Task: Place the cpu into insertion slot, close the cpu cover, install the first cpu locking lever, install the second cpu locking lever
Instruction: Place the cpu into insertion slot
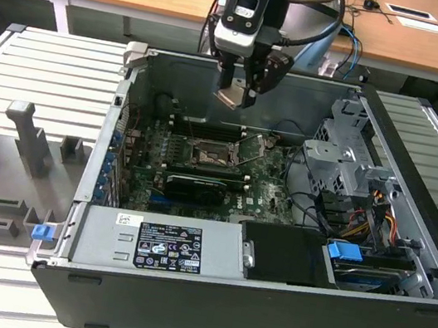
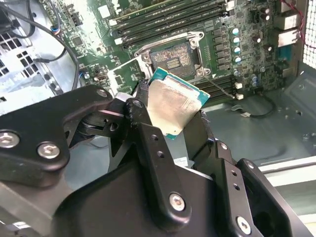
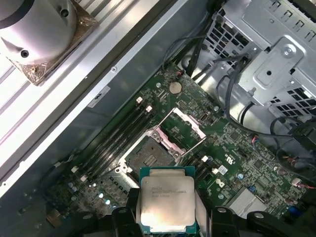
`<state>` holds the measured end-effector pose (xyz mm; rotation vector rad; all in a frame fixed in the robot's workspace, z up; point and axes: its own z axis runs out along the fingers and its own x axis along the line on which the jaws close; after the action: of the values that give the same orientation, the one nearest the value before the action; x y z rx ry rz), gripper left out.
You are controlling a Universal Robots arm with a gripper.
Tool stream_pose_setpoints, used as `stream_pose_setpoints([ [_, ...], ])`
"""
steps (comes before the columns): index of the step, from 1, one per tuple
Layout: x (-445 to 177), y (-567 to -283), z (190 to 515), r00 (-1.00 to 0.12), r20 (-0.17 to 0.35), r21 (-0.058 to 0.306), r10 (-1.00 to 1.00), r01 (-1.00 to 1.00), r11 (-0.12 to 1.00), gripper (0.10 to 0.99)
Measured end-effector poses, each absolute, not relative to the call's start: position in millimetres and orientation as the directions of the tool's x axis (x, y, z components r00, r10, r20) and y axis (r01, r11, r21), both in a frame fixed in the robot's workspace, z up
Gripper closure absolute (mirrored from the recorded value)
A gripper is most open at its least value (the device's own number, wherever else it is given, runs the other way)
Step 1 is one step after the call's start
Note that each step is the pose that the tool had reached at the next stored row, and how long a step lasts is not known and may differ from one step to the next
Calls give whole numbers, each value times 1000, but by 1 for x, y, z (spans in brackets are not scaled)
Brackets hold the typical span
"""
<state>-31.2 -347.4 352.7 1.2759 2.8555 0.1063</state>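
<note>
One of four steps in hand: placing the chip; nothing is seated yet, by my reading.
Gripper: the gripper (image 1: 238, 91) is clamped on the chip, a finger on each of two opposite edges.
Chip: the chip (image 1: 234, 98) hangs in the air over the open computer case (image 1: 261, 314), well above the board (image 1: 270, 185); in both wrist views its pale metal face (image 2: 173, 108) is turned toward the camera and it looks tilted, not level.
Socket: the socket (image 3: 148, 159) lies bare on the board, beside the long memory slots (image 3: 116, 143); in the exterior view it sits below the chip and a little nearer the camera (image 1: 208, 155).
Cover: the cover (image 3: 180, 129) stands swung up off the socket on its hinge, so the way in is free.
Lever: a thin wire rod (image 2: 217, 85) runs off one socket corner, seemingly a locking lever let loose.
Other three steps: not begun, judging by the raised cover.
What the placing calls for: the chip brought level, squared to the socket frame, corners matched, set down gently with no sliding over the contacts.
Risk: a tilted landing could bend contacts or catch the raised cover.
</note>
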Motion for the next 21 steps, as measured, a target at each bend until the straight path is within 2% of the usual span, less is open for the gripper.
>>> stream_pose_setpoints([
  [21,-31,-347,350,-510,16,67,860,859,508,557],
])
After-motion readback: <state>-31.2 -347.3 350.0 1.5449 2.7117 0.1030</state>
